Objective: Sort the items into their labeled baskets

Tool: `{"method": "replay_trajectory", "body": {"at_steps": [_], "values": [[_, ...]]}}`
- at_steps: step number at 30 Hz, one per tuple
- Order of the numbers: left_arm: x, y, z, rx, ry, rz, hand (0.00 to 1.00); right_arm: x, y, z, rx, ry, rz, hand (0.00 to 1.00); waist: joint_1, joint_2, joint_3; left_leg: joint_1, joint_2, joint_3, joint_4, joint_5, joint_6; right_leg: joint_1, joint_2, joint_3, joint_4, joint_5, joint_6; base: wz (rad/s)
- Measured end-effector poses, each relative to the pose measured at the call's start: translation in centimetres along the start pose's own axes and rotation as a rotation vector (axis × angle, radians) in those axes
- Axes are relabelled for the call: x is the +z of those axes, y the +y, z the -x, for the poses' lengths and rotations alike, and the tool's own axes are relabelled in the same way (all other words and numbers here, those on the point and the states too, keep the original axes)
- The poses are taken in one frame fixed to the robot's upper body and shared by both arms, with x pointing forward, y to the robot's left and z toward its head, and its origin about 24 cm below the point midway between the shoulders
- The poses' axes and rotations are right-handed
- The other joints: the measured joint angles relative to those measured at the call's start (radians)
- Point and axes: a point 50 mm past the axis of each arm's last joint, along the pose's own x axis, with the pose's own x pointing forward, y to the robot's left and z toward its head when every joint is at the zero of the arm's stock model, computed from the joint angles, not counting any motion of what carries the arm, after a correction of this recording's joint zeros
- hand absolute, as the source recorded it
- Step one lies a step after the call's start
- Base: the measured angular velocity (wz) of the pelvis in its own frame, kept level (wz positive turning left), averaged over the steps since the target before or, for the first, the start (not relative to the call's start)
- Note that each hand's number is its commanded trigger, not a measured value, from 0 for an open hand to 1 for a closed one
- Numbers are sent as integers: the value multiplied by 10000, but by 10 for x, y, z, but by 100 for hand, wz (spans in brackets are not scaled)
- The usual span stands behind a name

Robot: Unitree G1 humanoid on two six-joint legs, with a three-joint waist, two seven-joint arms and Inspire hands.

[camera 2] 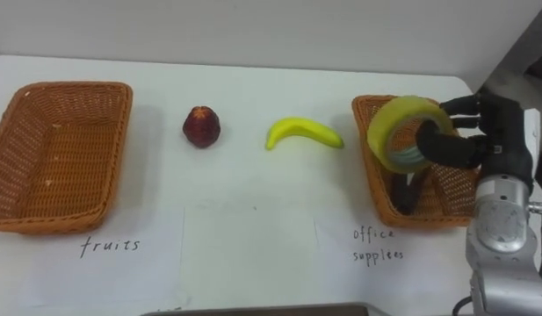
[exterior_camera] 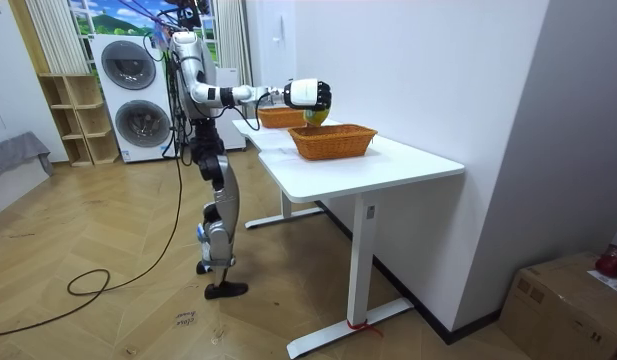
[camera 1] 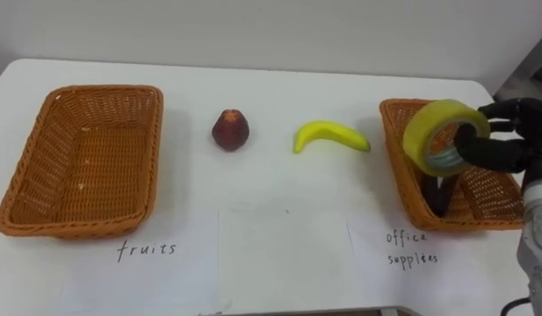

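Observation:
My right hand (camera 1: 503,140) (camera 2: 474,136) (exterior_camera: 306,94) is shut on a yellow roll of tape (camera 1: 444,135) (camera 2: 408,132), holding it above the office-supplies basket (camera 1: 402,154) (camera 2: 369,149) at the table's right. A dark object (camera 1: 436,195) (camera 2: 406,195) lies inside that basket. A dark red fruit (camera 1: 229,130) (camera 2: 202,125) and a yellow banana (camera 1: 329,136) (camera 2: 302,132) lie on the white table between the baskets. The fruits basket (camera 1: 82,158) (camera 2: 55,154) stands at the left with nothing in it.
Handwritten labels sit on paper in front of each basket: "fruits" (camera 1: 148,250) and "office supplies" (camera 1: 411,247). In the room view I stand at the white table's (exterior_camera: 388,160) long side, with washing machines (exterior_camera: 133,95) behind me.

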Motion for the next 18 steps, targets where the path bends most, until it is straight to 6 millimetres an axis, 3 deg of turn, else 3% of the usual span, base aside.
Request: {"method": "replay_trajectory", "body": {"at_steps": [6, 18], "values": [[-7, 0, 1, -6, 324, -65, 0, -17, -2, 3, -24, 798, 419, 100, -1, -31, 3, 2, -2, 20, 2, 0, 0, -9, -4, 14, 5, 0, 0, 0], [-11, 0, 1, -10, 521, -112, 0, -21, -3, 4, 12, 933, 694, 100, -5, -229, -3, -1, -7, 31, 14, 0, 0, -8, -2, 59, 4, 0, 0, 0]]}}
